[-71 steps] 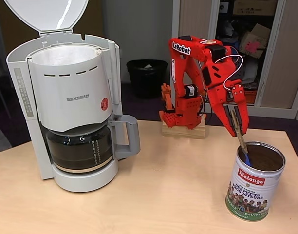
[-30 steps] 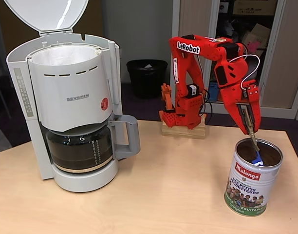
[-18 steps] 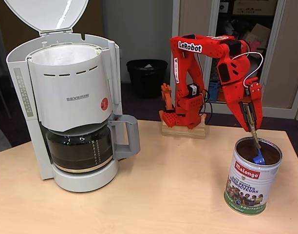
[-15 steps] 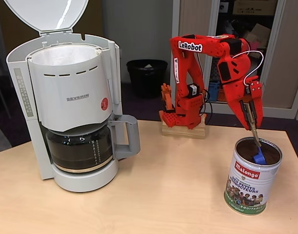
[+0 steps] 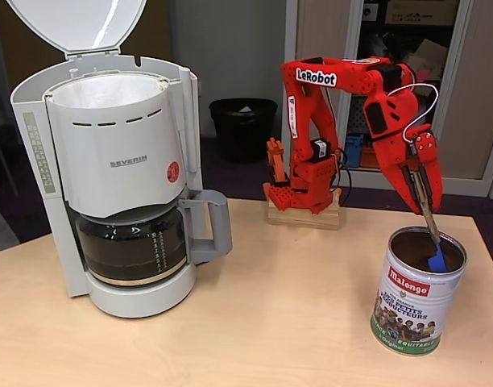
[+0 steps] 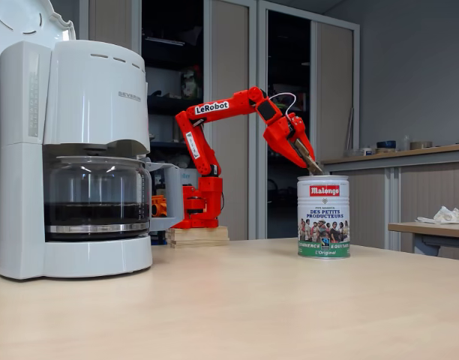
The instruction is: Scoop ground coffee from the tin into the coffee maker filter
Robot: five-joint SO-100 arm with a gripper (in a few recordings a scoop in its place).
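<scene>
Inside the cylindrical metal tin [image 5: 419, 300], gripper [image 5: 424, 193] holds blue scoop [image 5: 436, 260]

There was one coffee maker [image 5: 118, 161], one tin [image 5: 417, 294], one blue scoop [image 5: 436, 260], one red robot arm [image 5: 343, 121], one black bin [image 5: 242, 125] and one table [image 5: 254, 339].

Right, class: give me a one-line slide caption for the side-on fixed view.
Red arm dips a scoop into the tin, beside the coffee maker.
</scene>
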